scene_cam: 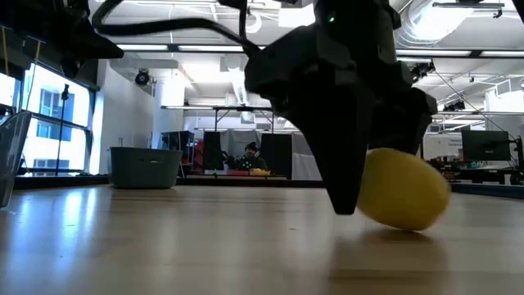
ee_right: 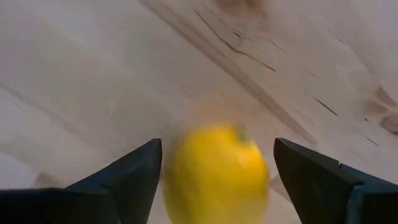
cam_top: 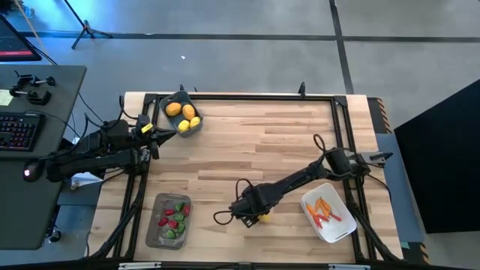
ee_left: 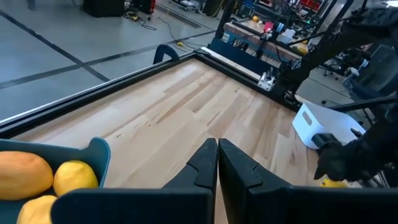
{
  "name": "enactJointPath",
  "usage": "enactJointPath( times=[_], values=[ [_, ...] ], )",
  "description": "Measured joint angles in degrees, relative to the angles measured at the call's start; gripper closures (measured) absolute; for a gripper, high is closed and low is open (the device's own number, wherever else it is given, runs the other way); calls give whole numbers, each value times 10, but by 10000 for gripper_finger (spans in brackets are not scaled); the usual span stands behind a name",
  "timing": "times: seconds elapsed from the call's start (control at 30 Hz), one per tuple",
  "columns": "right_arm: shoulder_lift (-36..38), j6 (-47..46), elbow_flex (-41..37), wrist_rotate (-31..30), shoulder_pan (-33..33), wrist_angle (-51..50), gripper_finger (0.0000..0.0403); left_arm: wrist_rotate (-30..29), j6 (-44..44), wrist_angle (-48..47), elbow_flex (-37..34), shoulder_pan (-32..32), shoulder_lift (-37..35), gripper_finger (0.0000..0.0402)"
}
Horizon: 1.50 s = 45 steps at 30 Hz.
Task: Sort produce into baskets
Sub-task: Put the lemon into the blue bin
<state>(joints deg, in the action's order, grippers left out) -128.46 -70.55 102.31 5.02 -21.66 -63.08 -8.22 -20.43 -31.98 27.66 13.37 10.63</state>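
A yellow lemon (ee_right: 217,177) lies on the table near the front, right of centre (cam_top: 262,218). My right gripper (ee_right: 217,143) is open and low over it, one finger on each side; it also shows in the high view (cam_top: 251,210). My left gripper (ee_left: 217,152) is shut and empty, at the table's left side (cam_top: 155,137) beside the blue-grey tub (cam_top: 181,114). The tub holds lemons and orange rounds. The grey tray (cam_top: 155,225) holds red and green pieces. The white tub (cam_top: 337,227) holds thin orange sticks. My right gripper comes at the lemon from above, pointing down, and the lemon rests on the table (scene_cam: 401,197). One finger (ee_right: 134,174) stands close against the lemon's side. I cannot tell whether it touches; the other finger (ee_right: 317,177) stands apart from it.
Black rails (cam_top: 247,97) run along the table's edges. The middle of the wooden table (cam_top: 247,150) lies bare between the tubs. A desk with a keyboard (cam_top: 19,131) stands left of the table.
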Motion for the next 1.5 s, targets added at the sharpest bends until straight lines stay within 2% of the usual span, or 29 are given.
enactJointPath(
  times=[0.1,0.17,0.4,0.67,0.8,0.93,1.13,1.27,1.5],
  values=[
    [-6,-1,0,-3,0,8,116,-1,-5,0,0,0,0,401],
    [-6,-1,0,-2,1,15,140,-1,-12,0,0,0,0,401],
    [-6,1,0,25,2,18,293,-2,-19,-3,0,0,0,401],
    [-6,39,38,23,17,14,295,-1,-19,-4,0,0,0,401],
    [-6,110,86,-27,48,28,295,-2,-19,-3,0,0,0,401],
    [-6,188,96,-74,102,152,295,-14,-18,6,0,0,-4,401],
    [-10,321,85,-154,178,429,295,-15,-14,28,0,0,-35,401],
    [-22,371,85,-167,228,569,295,-15,-15,29,0,0,-62,401],
    [-80,386,118,-170,307,687,295,-13,2,30,0,0,-104,401]
  ],
)
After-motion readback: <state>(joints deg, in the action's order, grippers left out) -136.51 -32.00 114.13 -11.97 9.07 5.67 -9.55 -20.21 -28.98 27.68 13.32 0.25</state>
